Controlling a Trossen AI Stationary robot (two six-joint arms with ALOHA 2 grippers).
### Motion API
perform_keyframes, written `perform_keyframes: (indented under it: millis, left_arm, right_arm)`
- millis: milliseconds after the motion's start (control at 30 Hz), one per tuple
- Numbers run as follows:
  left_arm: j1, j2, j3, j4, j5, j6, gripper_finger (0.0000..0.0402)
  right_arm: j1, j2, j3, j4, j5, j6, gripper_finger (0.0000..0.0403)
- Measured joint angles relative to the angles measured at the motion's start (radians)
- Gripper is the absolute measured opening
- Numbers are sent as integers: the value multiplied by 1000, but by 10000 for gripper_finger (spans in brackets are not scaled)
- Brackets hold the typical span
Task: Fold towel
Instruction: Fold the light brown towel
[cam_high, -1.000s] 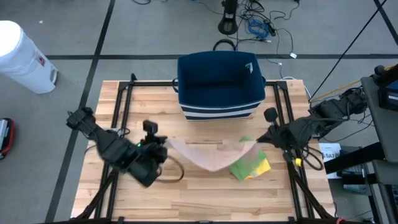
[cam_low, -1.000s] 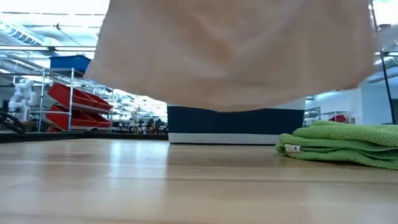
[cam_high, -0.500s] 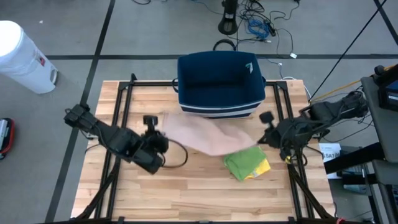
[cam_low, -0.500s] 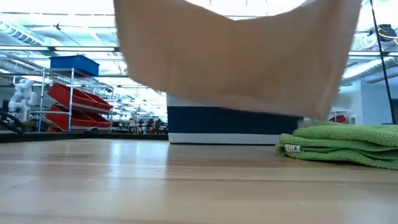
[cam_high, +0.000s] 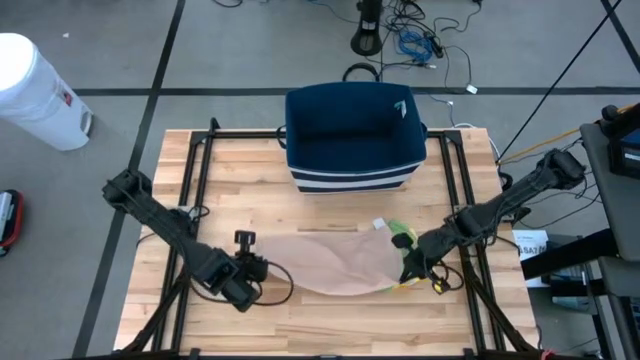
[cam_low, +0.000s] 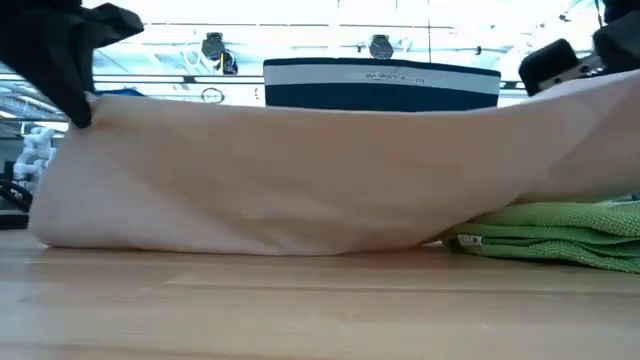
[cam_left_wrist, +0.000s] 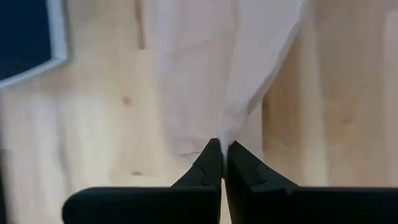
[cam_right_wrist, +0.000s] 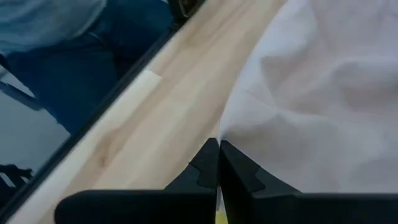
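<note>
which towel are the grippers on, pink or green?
The pale pink towel: the left gripper and right gripper each pinch an end of it. The green towel lies folded on the table, partly covered by the pink one.

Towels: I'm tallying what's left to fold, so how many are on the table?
2. A pink towel is stretched between the left gripper and right gripper; a folded green towel lies partly under its right end. The navy bin may hide more.

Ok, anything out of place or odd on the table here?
One thing: the beige towel, held at opposite ends by the shut left end effector and right end effector, drapes over the folded green towel instead of lying flat on bare table. Nothing looks spilled or damaged.
</note>
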Motion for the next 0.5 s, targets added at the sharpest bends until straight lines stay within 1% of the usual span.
perform_keyframes:
  millis: [133,300,433,500]
  left_arm:
    - [-47,-1,-41,123,1,-32,1]
    - [-71,-1,-108,329,1,-4,1]
    - [-71,2,-180,448,21,-2,1]
    - [-71,2,-211,479,33,-22,1]
  right_arm:
    - [48,50,-22,109,5,51,0]
    - [67,147,-22,215,-1,77,0]
    - [70,233,-22,236,-6,112,0]
    - [70,273,-22,243,-28,148,0]
